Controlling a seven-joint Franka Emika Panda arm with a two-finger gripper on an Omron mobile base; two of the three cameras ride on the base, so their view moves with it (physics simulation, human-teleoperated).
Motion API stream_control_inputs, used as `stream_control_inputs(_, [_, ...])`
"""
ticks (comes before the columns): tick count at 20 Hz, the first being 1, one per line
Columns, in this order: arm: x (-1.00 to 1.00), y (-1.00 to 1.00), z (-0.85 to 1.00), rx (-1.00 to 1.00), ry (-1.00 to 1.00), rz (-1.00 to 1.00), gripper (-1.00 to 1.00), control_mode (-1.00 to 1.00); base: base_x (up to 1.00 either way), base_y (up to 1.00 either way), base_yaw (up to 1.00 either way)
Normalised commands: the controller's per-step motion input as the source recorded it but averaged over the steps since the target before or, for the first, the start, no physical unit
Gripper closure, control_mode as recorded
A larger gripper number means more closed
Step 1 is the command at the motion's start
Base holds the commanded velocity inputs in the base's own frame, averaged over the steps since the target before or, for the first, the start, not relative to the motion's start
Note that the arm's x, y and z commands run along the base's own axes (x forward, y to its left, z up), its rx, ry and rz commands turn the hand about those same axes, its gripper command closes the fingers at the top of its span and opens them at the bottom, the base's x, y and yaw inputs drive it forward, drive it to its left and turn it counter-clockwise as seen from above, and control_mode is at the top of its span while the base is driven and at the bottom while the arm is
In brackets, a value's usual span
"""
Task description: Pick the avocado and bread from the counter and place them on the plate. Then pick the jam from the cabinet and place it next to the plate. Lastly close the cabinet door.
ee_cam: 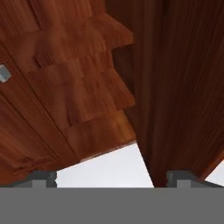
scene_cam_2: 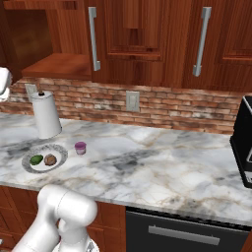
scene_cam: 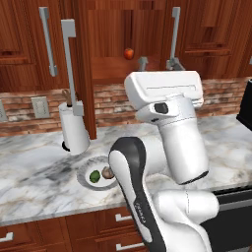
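The cabinet door (scene_cam: 81, 74) stands open, edge-on, its grey bar handle (scene_cam: 69, 59) vertical; the gripper (ee_cam: 111, 177) has its jaws spread wide, holding nothing.

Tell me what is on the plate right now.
On the plate lie the avocado and the bread, side by side. In the left base view the robot's arm covers part of the bread and the plate's right side.

avocado (scene_cam_2: 36, 159) and bread (scene_cam_2: 50, 159) on plate (scene_cam_2: 44, 150), jam (scene_cam_2: 80, 147) beside
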Motion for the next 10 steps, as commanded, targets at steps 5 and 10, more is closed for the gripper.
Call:
stream_control_inputs(5, [-0.98, 0.28, 0.47, -0.25, 0.03, -0.25, -1.00, -1.00, 0.00, 0.00, 0.00])
stream_control_inputs(10, [-0.84, 0.38, 0.30, -0.20, -0.15, -0.18, -1.00, -1.00, 0.00, 0.00, 0.00])
